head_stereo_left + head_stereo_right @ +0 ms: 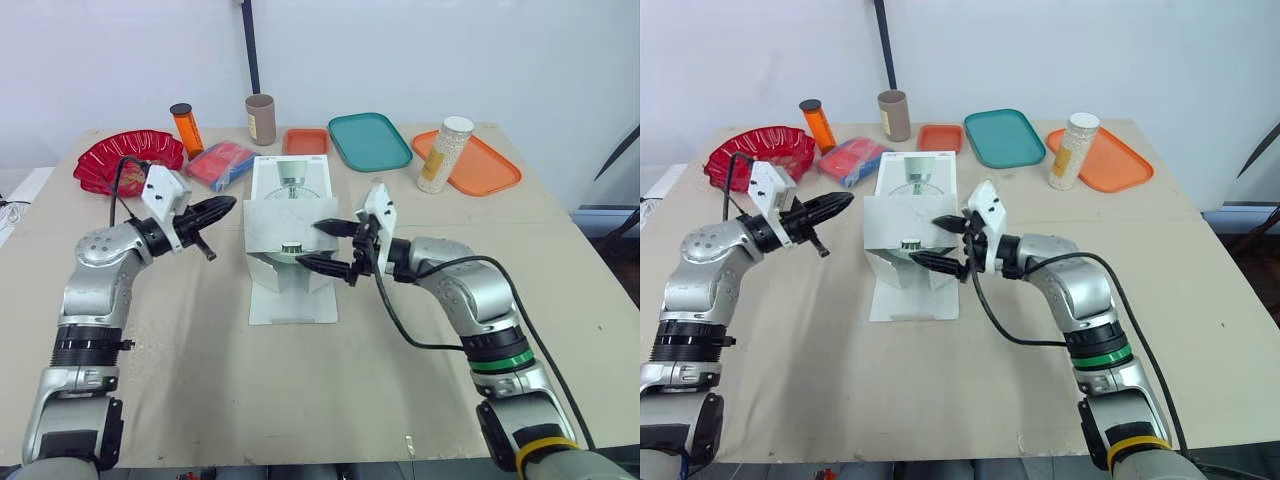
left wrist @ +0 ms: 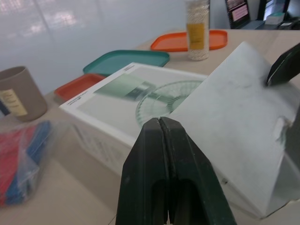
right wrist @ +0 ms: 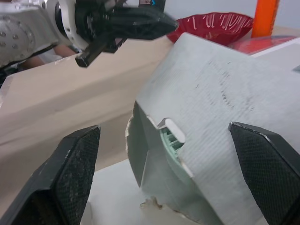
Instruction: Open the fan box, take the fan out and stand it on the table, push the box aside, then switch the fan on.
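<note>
The white fan box (image 1: 290,190) lies in the middle of the table, a fan printed on its top. Its front flap (image 1: 285,225) is lifted and tilted, and another flap (image 1: 293,302) lies flat on the table in front. Through the flap's slot a bit of the pale green fan (image 3: 172,139) shows. My right gripper (image 1: 322,246) is open at the flap's right edge, one finger above and one below, with the flap between them in the right wrist view. My left gripper (image 1: 225,207) is shut on nothing, hovering just off the box's left side (image 2: 108,136).
Along the far edge stand a red bowl (image 1: 128,155), an orange bottle (image 1: 186,128), a brown cylinder (image 1: 261,119), a small orange tray (image 1: 306,141), a teal tray (image 1: 369,140) and an orange tray (image 1: 490,170) with a white jar (image 1: 445,153) beside it. A red-blue packet (image 1: 220,163) lies behind my left gripper.
</note>
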